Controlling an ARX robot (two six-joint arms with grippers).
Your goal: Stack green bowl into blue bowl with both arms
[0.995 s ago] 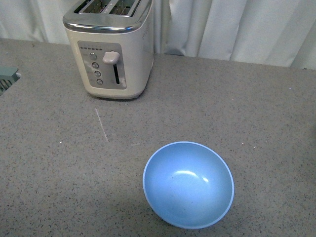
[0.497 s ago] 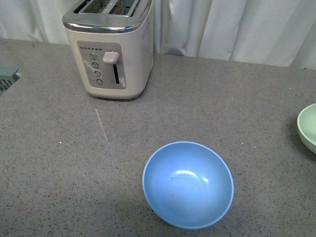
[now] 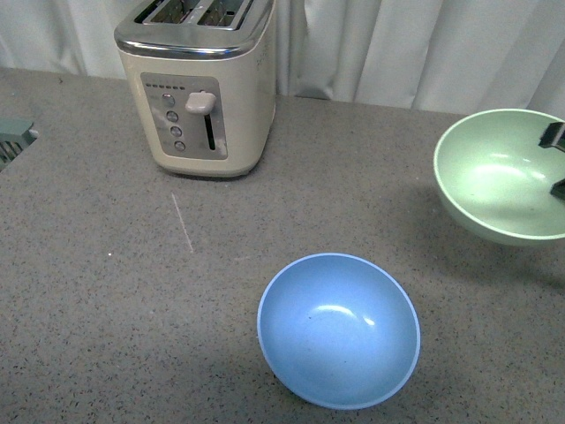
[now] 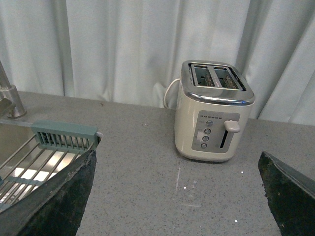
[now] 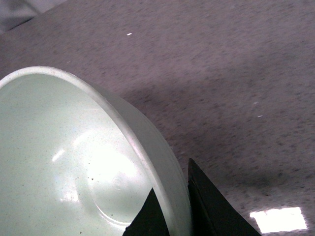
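The blue bowl [image 3: 338, 329] sits upright and empty on the grey counter near the front edge, in the front view. The green bowl [image 3: 499, 172] hangs above the counter at the far right, tilted a little, casting a shadow below it. My right gripper [image 3: 558, 159] is shut on its right rim; in the right wrist view one finger lies inside the green bowl [image 5: 74, 157] and one outside, the right gripper [image 5: 173, 206] pinching the wall. My left gripper [image 4: 177, 196] is open over bare counter, with neither bowl in that view.
A cream toaster [image 3: 201, 84] stands at the back left, also the toaster [image 4: 214, 118] ahead of the left gripper. A sink with a green-edged rack [image 4: 49, 147] lies at the left. White curtains [image 3: 415, 49] hang behind the counter.
The green bowl has come in from the right edge, carried leftward by my right gripper; it was out of view two seconds ago. The blue bowl and toaster have not moved.
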